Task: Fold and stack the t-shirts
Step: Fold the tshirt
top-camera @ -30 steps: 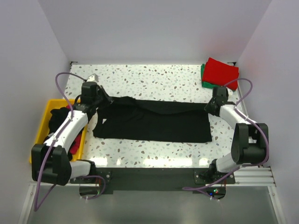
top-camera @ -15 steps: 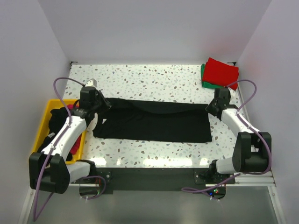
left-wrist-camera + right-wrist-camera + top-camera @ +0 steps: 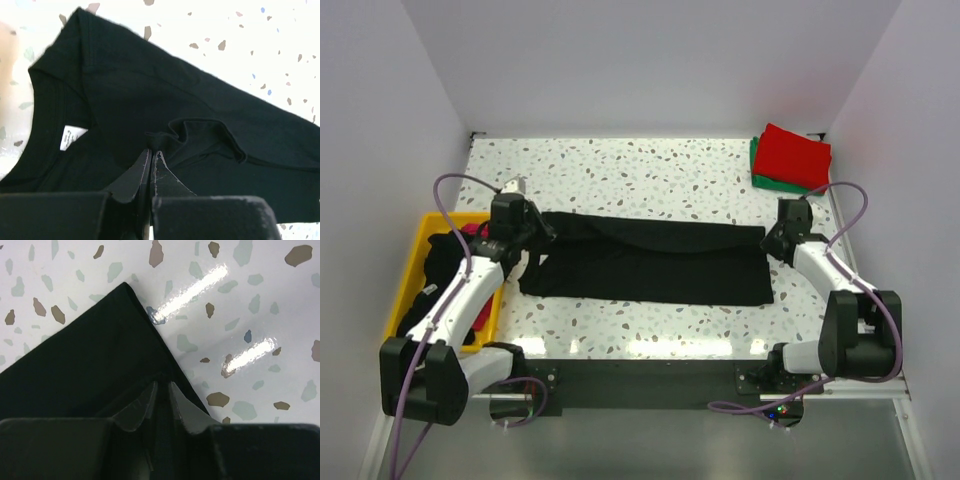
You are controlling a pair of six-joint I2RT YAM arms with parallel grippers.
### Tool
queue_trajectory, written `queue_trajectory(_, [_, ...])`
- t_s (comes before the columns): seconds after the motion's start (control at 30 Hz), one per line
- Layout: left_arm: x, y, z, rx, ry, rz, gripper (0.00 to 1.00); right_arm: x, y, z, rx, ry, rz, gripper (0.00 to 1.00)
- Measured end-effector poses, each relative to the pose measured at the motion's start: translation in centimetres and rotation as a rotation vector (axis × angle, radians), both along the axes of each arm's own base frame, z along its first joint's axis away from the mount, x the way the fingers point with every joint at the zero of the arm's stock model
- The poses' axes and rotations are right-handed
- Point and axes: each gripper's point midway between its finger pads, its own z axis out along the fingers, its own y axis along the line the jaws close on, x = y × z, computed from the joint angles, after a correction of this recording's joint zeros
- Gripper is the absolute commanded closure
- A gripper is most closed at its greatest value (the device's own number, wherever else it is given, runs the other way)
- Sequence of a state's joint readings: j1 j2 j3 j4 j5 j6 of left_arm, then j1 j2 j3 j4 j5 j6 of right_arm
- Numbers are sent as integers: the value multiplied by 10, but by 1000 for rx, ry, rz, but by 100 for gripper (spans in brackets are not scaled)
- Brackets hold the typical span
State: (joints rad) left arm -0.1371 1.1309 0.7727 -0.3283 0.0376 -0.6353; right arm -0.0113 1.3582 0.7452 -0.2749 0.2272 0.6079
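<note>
Noting black t-shirt as soft matt knit cloth, creasing at folds, stitched hems showing along sleeve. Noting neck label as small white tag, print too small for reading. Recording red t-shirt and green t-shirt as matt cloth. Finding table top hard, smooth, glossy, speckled stone-look, throwing bright light streaks. Logging bin as smooth yellow plastic. Marking left gripper and right gripper as matt black, finger edges showing pale. Marking arm shells as smooth white plastic.
</note>
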Motion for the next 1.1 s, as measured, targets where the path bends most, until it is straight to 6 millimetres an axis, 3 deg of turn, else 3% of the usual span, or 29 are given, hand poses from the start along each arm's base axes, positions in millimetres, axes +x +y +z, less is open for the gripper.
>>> queue_trajectory(0.17, [-18, -2, -30, -8, 71, -19, 100, -1, 1, 0, 6, 3, 5, 54])
queue_trajectory(0.2, [-21, -3, -36, -11, 85, -25, 100, -2, 2, 1, 9, 2, 6, 53])
queue_trajectory(0.37, [-30, -5, -49, -18, 117, -36, 100, -1, 8, 14, 33, -39, 28, 53])
queue_trajectory(0.5, [-31, -6, -49, -24, 116, -42, 100, 1, 29, 16, 58, -51, 86, 55])
queue_trajectory(0.7, [-37, -7, -58, -32, 129, -50, 100, 0, 67, -5, 93, 6, 175, 61])
queue_trajectory(0.93, [-63, -13, -91, -76, 216, -61, 100, -15, 62, -33, 102, 90, 143, 62])
queue_trajectory(0.97, [-66, -13, -94, -82, 226, -62, 98, -16, 61, -35, 102, 96, 138, 62])
queue_trajectory(1.1, [-70, -16, -98, -97, 236, -72, 70, -17, 57, -35, 101, 99, 129, 62])
